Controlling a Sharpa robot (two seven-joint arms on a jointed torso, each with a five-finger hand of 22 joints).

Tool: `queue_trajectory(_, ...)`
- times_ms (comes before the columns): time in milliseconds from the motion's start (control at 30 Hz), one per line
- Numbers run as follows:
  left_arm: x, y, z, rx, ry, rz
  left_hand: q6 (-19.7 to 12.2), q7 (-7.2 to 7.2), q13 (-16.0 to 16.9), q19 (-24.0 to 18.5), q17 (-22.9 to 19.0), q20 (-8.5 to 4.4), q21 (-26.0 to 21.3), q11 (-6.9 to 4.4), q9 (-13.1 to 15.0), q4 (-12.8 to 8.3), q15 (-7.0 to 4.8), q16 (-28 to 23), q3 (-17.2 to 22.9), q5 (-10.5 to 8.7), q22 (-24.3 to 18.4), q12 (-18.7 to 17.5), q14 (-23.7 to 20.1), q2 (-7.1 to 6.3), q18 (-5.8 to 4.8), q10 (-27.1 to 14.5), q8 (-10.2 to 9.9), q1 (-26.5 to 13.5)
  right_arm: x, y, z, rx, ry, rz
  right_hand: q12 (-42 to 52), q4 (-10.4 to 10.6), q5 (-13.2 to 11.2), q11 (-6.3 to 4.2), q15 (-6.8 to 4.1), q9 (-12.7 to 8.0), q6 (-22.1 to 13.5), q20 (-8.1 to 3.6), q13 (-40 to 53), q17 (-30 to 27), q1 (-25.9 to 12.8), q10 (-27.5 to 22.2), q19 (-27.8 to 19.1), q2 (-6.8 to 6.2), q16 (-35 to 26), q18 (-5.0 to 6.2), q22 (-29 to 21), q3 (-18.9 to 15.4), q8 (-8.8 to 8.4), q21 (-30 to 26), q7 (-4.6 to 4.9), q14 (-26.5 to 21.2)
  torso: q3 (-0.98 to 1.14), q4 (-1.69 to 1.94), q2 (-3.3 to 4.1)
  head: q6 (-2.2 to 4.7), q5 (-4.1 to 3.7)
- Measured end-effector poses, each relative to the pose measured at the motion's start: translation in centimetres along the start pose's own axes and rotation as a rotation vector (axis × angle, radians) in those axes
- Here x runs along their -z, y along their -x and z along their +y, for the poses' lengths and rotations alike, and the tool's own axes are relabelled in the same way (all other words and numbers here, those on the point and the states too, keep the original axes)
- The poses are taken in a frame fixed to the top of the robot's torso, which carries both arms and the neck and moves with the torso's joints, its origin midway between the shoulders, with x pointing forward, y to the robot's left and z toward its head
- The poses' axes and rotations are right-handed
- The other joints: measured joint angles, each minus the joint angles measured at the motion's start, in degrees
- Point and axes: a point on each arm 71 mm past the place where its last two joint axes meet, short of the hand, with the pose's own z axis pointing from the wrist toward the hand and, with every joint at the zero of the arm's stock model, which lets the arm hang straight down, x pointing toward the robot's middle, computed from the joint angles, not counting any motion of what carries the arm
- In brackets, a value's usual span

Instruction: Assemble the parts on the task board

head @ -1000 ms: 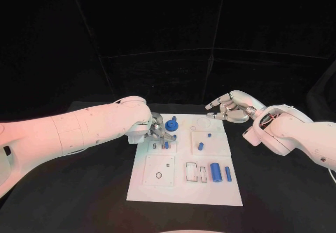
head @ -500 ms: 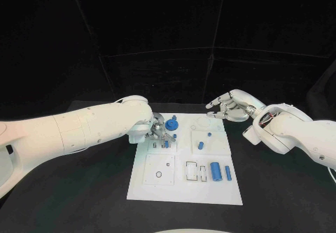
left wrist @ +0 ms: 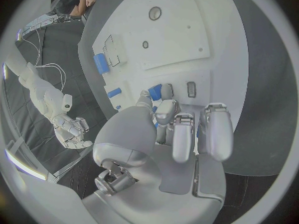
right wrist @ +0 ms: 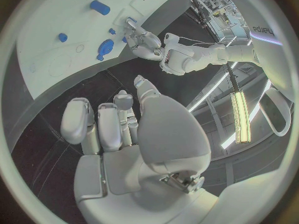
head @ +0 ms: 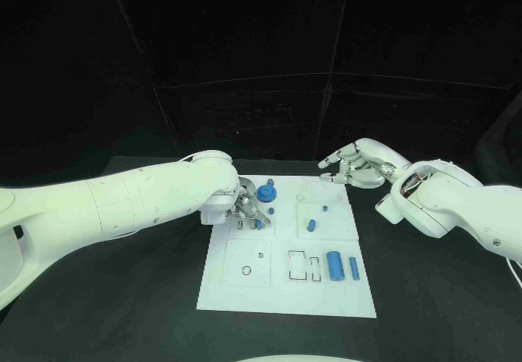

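Little has moved: the left hand is still closed above the task board.

— what colours are we looking at here?
— white task board with thin black outlines, blue parts on it, all on a black surface.
— and the arms?
— white, silver fingers.
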Motion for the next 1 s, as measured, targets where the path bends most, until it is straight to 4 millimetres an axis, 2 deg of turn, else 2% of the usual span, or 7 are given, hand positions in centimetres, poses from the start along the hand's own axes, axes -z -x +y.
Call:
queue_trajectory(133, 0.0, 0.0, 0.0, -0.001, -0.001, 0.001, 0.0, 0.00, 0.1, 0.0, 0.0, 0.00, 0.0, 0.00, 0.2, -0.5, 0.00, 0.0, 0.5, 0.00, 0.0, 0.0, 0.0, 0.18, 0.00, 0.0, 0.0, 0.4, -0.1, 0.0, 0.0, 0.000, -0.001, 0.001, -0.2, 0.0, 0.0, -0.19, 0.00, 0.0, 0.0, 0.00, -0.1, -0.2, 0.0, -0.2, 0.0, 0.00, -0.3, 0.00, -0.1, 0.0, 0.00, 0.0, 0.00, 0.0, 0.01, 0.00, 0.00, 0.05, -0.03)
queue_trajectory(333, 0.1, 0.0, 0.0, 0.007, -0.006, -0.009, -0.8, -0.82, 0.5, 0.0, 0.0, 0.00, 0.0, -0.33, 0.5, -4.5, -0.35, 0.0, 5.5, -0.01, 0.4, 0.0, -0.1, 3.19, -0.01, -0.3, 0.2, 6.2, -0.2, -0.1, 0.0, 0.000, -0.001, 0.003, -0.2, 0.0, 0.2, 0.00, 0.00, 0.0, 0.0, -0.21, -0.2, -0.2, 0.0, -0.4, -0.2, 0.00, -0.3, 0.00, -0.3, 0.0, 0.00, 0.0, 0.00, 0.0, 0.00, 0.00, 0.01, 0.06, -0.06)
queue_trajectory(433, 0.1, 0.0, 0.0, 0.017, -0.012, -0.019, -1.4, -0.89, 0.6, 0.0, 0.0, -0.03, 0.0, -0.75, 0.5, -6.8, -0.73, 0.0, 8.3, -0.19, 0.8, 0.0, -0.1, 3.57, -0.01, -0.3, 0.0, 8.3, -0.3, -0.1, 0.0, 0.000, -0.001, 0.004, -0.2, 0.0, 0.2, 0.00, 0.00, 0.0, 0.0, -0.20, -0.2, -0.2, 0.0, -0.4, -0.2, 0.00, -0.3, 0.00, -0.3, 0.0, 0.00, 0.0, 0.00, 0.0, -0.02, 0.00, 0.02, 0.00, -0.11)
queue_trajectory(700, 0.6, 0.0, 0.7, 0.072, -0.031, -0.051, -2.5, -1.03, 0.3, 0.3, 0.0, -0.32, 0.1, -0.85, 3.1, -4.0, -0.73, 0.0, 11.1, -0.40, 1.5, -0.5, -0.1, 3.66, 0.00, -0.2, 1.9, 8.9, -0.5, -0.2, -0.1, 0.000, -0.005, 0.009, -0.2, 0.0, 0.2, 0.00, 0.00, 0.0, 0.0, -0.13, -0.2, -0.3, 0.0, -0.4, -0.3, 0.00, -0.3, -0.01, -0.4, 0.0, 0.00, -0.2, 0.00, 0.0, -0.02, 0.00, 0.03, -0.18, -0.24)
queue_trajectory(767, 0.7, 0.0, 0.9, 0.086, -0.035, -0.058, -2.8, -1.13, 0.3, 0.3, 0.0, -0.32, 0.2, -0.96, 4.2, -2.6, -0.73, 0.0, 13.5, -0.40, 1.7, -0.4, -0.1, 2.56, 0.00, -0.1, 2.6, 6.5, -0.5, -0.2, -0.2, 0.001, -0.007, 0.010, -0.2, 0.1, 0.2, 0.00, 0.00, 0.0, 0.0, 0.00, -0.3, -0.3, 0.0, -0.4, -0.4, 0.00, -0.3, -0.01, -0.4, -0.1, 0.00, -0.2, 0.00, 0.0, -0.02, 0.00, 0.03, -0.24, -0.29)
queue_trajectory(800, 0.8, -0.1, 1.0, 0.092, -0.037, -0.061, -3.0, -1.11, 0.3, 0.3, 0.0, -0.32, 0.2, -1.05, 4.3, -4.7, -0.73, 0.0, 17.1, -0.40, 1.8, -0.5, -0.1, 1.79, 0.00, 0.0, 2.7, 5.1, -0.5, -0.1, -0.2, 0.001, -0.008, 0.010, -0.2, 0.2, 0.2, 0.00, 0.00, 0.0, 0.0, 0.00, -0.3, -0.3, 0.0, -0.4, -0.4, 0.00, -0.3, -0.01, -0.4, -0.1, 0.00, -0.2, 0.00, 0.0, -0.02, 0.00, 0.03, -0.25, -0.30)
queue_trajectory(1000, 1.2, -0.2, 1.4, 0.125, -0.043, -0.081, -3.0, -1.11, 0.4, 0.3, 0.0, -0.32, 0.2, -1.05, 5.8, -6.6, -0.73, 0.0, 26.9, -0.40, 1.6, -0.5, -0.1, -1.91, 0.00, 0.0, 3.8, -0.3, -0.6, -0.1, -0.4, 0.002, -0.013, 0.012, -0.8, 0.4, 0.2, 0.00, 0.00, 0.0, 0.0, 0.01, -0.7, -0.7, 0.0, -0.4, -0.8, 0.00, -1.0, -0.01, -1.1, -0.4, 0.29, -0.6, 0.00, 0.0, 0.04, 0.09, 0.03, -0.34, -0.19)
